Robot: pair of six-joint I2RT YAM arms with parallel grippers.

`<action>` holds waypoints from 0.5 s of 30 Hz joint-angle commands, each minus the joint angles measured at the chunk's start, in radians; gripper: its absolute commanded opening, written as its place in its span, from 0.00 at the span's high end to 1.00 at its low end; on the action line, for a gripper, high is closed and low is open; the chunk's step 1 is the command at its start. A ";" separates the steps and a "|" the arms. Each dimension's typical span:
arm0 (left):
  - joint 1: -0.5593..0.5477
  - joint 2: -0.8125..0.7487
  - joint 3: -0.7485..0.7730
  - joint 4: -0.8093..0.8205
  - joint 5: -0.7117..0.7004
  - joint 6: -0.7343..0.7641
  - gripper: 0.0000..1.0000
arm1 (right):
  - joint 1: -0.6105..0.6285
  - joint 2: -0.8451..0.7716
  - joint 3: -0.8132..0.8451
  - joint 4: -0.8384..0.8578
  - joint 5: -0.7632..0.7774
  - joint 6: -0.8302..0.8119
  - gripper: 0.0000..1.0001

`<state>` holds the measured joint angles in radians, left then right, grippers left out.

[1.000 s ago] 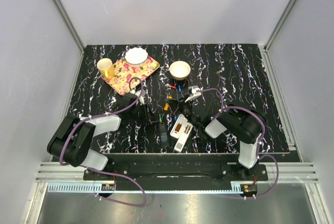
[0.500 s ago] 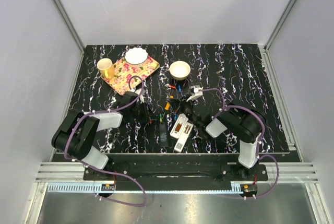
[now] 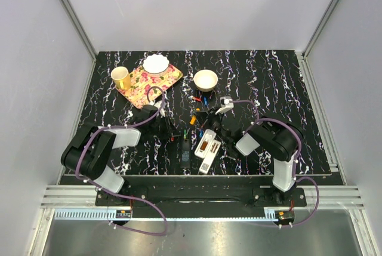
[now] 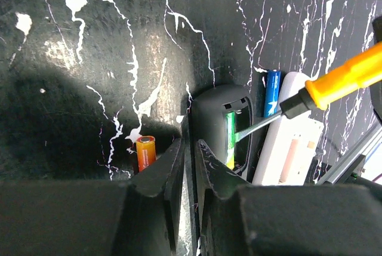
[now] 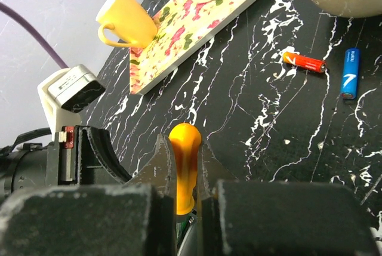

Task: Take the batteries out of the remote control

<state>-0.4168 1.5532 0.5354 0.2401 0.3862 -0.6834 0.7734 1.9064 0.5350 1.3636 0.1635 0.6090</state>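
Overhead: a black worktop (image 3: 280, 83) w/ white marble veins, two robot arms bolted at its near edge. Near the front-middle lies a black remote (image 3: 186, 152). A white remote (image 3: 207, 148) lies just to its right. Both have their battery bays open.

The R tool (image 5: 184, 144) is clamped on the orange handle of a screwdriver (image 4: 343, 82). The screwdriver's metal tip reaches into the black remote's bay, right at a green battery (image 4: 230, 139) sitting inside.

The L tool (image 4: 189, 147) is low over the worktop at the black remote's end. Its fingers are nearly pressed together, w/ only a thin slit btwn them. Can't tell whether they are fully closed or nipping the remote's edge.

Loose cells on the worktop:
- An orange battery (image 4: 145, 151) lies just beside the L tool's finger.
- A blue battery (image 4: 272, 92) lies in the gap btwn the two remotes.
- A red battery (image 5: 304, 62) and a second blue battery (image 5: 350, 72) lie farther back, toward a cream bowl (image 3: 205, 79). They are near each other but not touching.

Back-left is a floral tray (image 3: 173, 77), w/ a yellow cup (image 3: 121, 77) at its left end and a white dish (image 3: 156, 64) at its back end.
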 commanded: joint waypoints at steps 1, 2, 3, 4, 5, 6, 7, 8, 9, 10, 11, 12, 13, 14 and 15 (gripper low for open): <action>-0.028 0.024 -0.035 0.060 0.056 -0.028 0.82 | -0.033 0.019 0.031 0.196 -0.016 0.052 1.00; -0.036 0.025 -0.043 0.062 0.054 -0.033 0.82 | -0.037 0.016 0.033 0.195 -0.021 0.057 1.00; -0.039 0.024 -0.046 0.073 0.054 -0.036 0.83 | -0.039 0.008 0.034 0.195 -0.030 0.055 1.00; -0.040 0.027 -0.049 0.077 0.054 -0.042 0.82 | -0.042 0.005 0.036 0.195 -0.048 0.055 1.00; -0.045 0.028 -0.055 0.080 0.056 -0.044 0.83 | -0.042 0.000 0.036 0.196 -0.053 0.054 1.00; -0.048 0.030 -0.057 0.091 0.057 -0.048 0.83 | -0.043 -0.010 0.037 0.195 -0.061 0.054 1.00; -0.051 0.031 -0.057 0.094 0.057 -0.056 0.83 | -0.043 -0.015 0.039 0.193 -0.076 0.051 1.00; -0.057 0.027 -0.064 0.100 0.059 -0.061 0.83 | -0.043 -0.017 0.040 0.193 -0.079 0.052 1.00; -0.062 0.024 -0.064 0.105 0.059 -0.064 0.83 | -0.045 -0.018 0.040 0.193 -0.085 0.054 1.00; -0.065 0.019 -0.066 0.105 0.056 -0.068 0.83 | -0.045 -0.017 0.039 0.193 -0.076 0.061 1.00; -0.069 0.007 -0.072 0.103 0.051 -0.071 0.83 | -0.045 -0.014 0.039 0.193 -0.070 0.067 1.00; -0.071 -0.001 -0.074 0.103 0.051 -0.074 0.83 | -0.045 -0.004 0.037 0.193 -0.067 0.072 1.00; -0.074 -0.008 -0.074 0.103 0.051 -0.080 0.83 | -0.045 -0.001 0.034 0.193 -0.061 0.087 1.00; -0.077 -0.022 -0.078 0.097 0.048 -0.082 0.83 | -0.046 0.003 0.031 0.193 -0.061 0.097 1.00; -0.079 -0.030 -0.078 0.096 0.045 -0.085 0.83 | -0.043 0.014 0.030 0.195 -0.061 0.109 1.00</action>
<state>-0.4503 1.5505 0.4820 0.3386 0.3843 -0.7399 0.7261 1.9125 0.5468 1.3407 0.1108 0.6621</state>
